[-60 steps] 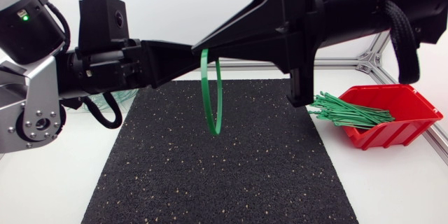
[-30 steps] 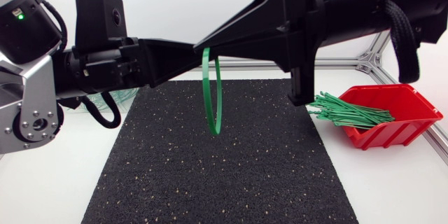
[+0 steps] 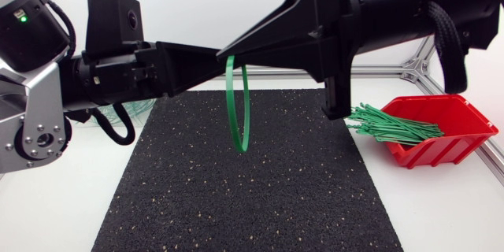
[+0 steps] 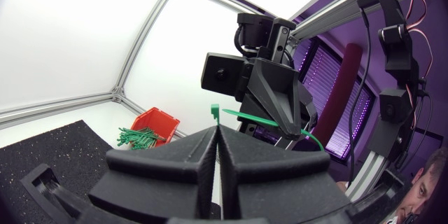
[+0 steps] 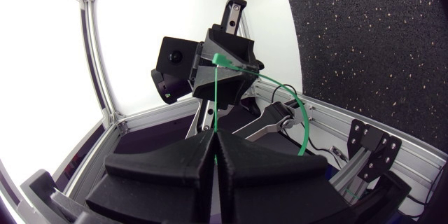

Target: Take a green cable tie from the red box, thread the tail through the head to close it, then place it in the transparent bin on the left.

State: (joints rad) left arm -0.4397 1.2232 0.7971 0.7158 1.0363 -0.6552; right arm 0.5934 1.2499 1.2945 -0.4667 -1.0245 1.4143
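Note:
A green cable tie (image 3: 239, 104) hangs as a closed-looking loop above the black mat (image 3: 236, 193). My left gripper (image 3: 217, 57) and my right gripper (image 3: 224, 50) meet tip to tip at the loop's top, each shut on the tie. In the left wrist view the tie's head (image 4: 214, 110) stands just past my left gripper (image 4: 215, 130). In the right wrist view the strap (image 5: 216, 98) runs from my right gripper (image 5: 215, 134) toward the left one. The red box (image 3: 450, 135) at the right holds several green ties (image 3: 392, 124). The transparent bin (image 3: 135, 109) is mostly hidden behind my left arm.
The mat covers the middle of the white table (image 3: 441, 213). An aluminium frame (image 3: 413, 69) runs along the back edge. Both arms span the space above the mat's far half.
Both grippers stay shut at the loop's top. The left arm has shifted very slightly. The loop hangs as before.

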